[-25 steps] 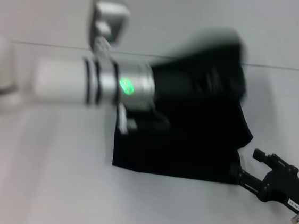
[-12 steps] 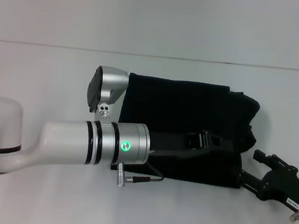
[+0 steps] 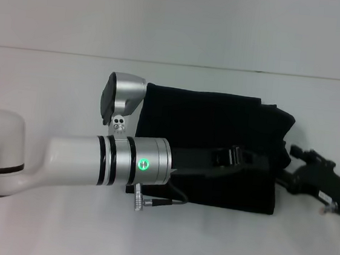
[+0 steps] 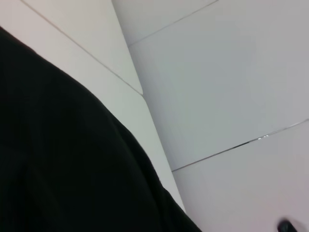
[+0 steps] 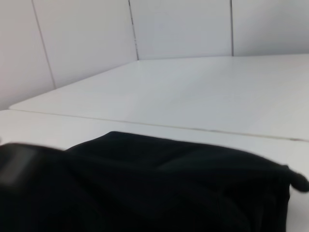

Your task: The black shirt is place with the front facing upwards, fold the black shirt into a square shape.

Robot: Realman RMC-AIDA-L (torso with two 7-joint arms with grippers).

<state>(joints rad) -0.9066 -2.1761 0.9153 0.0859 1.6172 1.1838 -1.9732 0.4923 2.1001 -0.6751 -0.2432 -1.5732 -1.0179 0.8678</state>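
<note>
The black shirt (image 3: 213, 123) lies on the white table (image 3: 53, 79) folded into a rough rectangle, plain side up, with no print showing. My left arm reaches across from the left, and its gripper (image 3: 262, 164) rests low on the shirt's front right part. My right gripper (image 3: 288, 169) sits at the shirt's right edge, touching or just beside the fabric. Black cloth (image 4: 58, 159) covers the lower left of the left wrist view. The right wrist view shows the shirt (image 5: 159, 188) close up as a low, rumpled mound.
A grey cable (image 3: 159, 201) hangs from the left wrist over the shirt's front edge. The white table (image 5: 203, 92) stretches on behind the shirt to a pale panelled wall (image 5: 82, 34). Bare table lies in front of and left of the shirt.
The left arm swung down and right, laying the lifted fabric flat into a rectangle, then held still. The right gripper moved back and slightly inward along the shirt's right edge.
</note>
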